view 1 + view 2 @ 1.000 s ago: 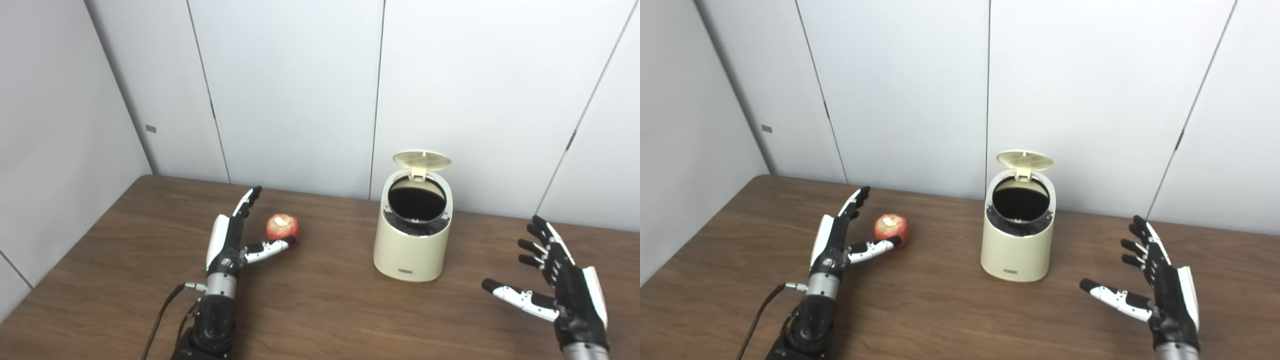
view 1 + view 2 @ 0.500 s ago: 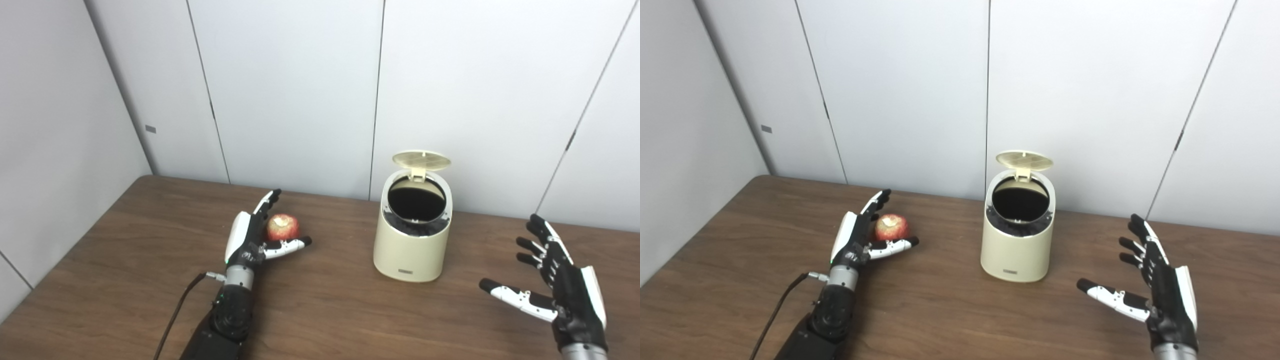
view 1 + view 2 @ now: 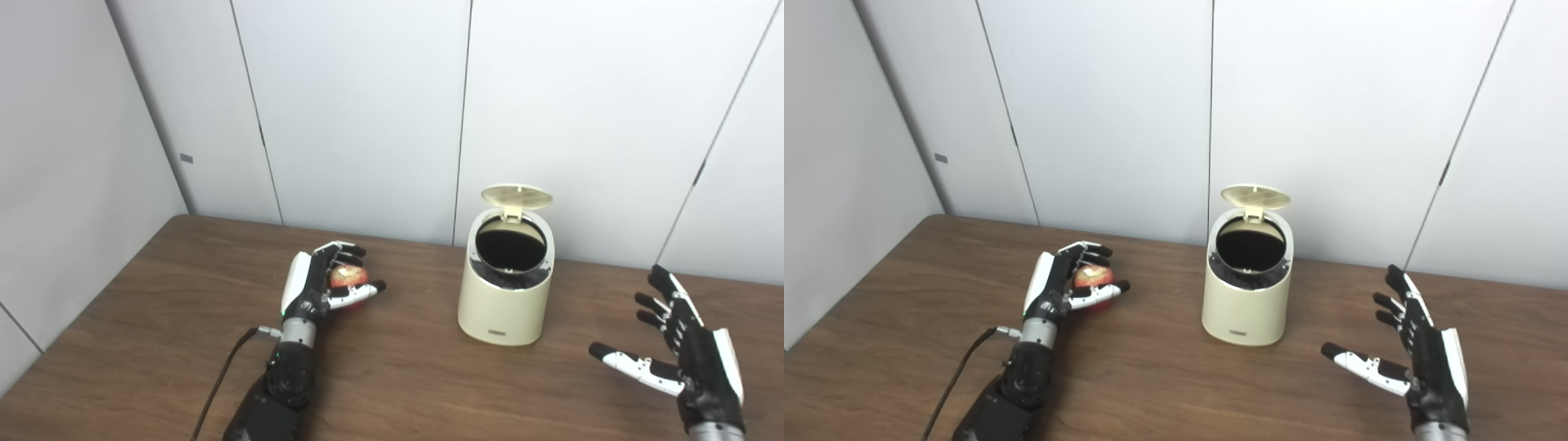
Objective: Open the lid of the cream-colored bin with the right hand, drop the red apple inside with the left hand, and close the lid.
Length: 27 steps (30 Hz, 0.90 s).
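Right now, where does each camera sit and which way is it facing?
Left eye view: on the head, looking down and forward at the table; left hand curled on the apple, open right hand.
Right eye view: beside it, slightly rightward, same aim, same arms.
Both share the bin, its lid up.

Bare table around open bin

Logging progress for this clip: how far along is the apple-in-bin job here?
Done: the bin stands with its lid flipped up. In hand: the left hand has its fingers curled around the apple, low at the table. The right hand waits open. Left: drop the apple in, close the lid.
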### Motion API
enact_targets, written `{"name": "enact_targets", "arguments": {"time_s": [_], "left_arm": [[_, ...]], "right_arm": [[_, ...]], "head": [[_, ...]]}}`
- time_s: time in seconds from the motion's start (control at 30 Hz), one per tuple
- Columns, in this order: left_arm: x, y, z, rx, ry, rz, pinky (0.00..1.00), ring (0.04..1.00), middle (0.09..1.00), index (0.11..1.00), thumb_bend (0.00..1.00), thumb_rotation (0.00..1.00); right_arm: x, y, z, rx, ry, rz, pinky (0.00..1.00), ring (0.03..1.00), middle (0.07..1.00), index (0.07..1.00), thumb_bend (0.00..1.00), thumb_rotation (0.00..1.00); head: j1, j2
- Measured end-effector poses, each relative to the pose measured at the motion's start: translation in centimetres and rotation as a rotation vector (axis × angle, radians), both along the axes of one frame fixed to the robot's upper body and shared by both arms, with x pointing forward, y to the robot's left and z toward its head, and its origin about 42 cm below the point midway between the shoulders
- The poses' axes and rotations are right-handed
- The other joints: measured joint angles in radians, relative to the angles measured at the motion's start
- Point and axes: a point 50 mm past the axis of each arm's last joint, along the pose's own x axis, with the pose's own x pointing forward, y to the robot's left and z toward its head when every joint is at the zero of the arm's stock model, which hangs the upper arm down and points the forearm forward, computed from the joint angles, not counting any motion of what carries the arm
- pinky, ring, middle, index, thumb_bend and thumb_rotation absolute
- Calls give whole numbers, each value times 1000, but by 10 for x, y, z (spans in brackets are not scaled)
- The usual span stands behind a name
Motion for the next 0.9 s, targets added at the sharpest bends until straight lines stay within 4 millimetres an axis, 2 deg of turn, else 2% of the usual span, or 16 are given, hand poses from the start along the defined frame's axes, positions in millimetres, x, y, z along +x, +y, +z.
{"name": "enact_targets", "arguments": {"time_s": [0.4,0.47,0.53,0.67,0.73,0.77,0.9], "left_arm": [[-2,0,1,11,-22,12,337,406,482,526,500,0],[-4,0,2,9,-48,5,338,411,485,521,500,0],[-7,-1,4,7,-74,9,338,414,488,517,501,0],[-18,-12,8,6,-115,-7,334,417,489,516,502,0],[-24,-22,9,-9,-132,-22,337,423,493,510,502,0],[-26,-27,11,-18,-144,-32,337,423,493,510,502,0],[-28,-44,34,-32,-230,-79,352,436,503,492,503,0]], "right_arm": [[1,-2,-5,-2,7,1,766,816,908,920,725,44],[2,-2,-8,-3,17,1,771,820,911,921,725,15],[2,-2,-11,-4,14,3,763,819,912,920,731,27],[5,-3,-22,-5,16,11,770,824,916,918,749,41],[5,-3,-26,-5,18,13,760,814,910,912,770,110],[5,-3,-27,-7,14,15,760,813,910,911,771,114],[5,-3,-28,-21,2,6,738,802,903,908,791,139]], "head": [[-8,0],[-26,-6],[-44,-14],[-63,-18],[-86,-26],[-86,-26],[-107,-32]]}}
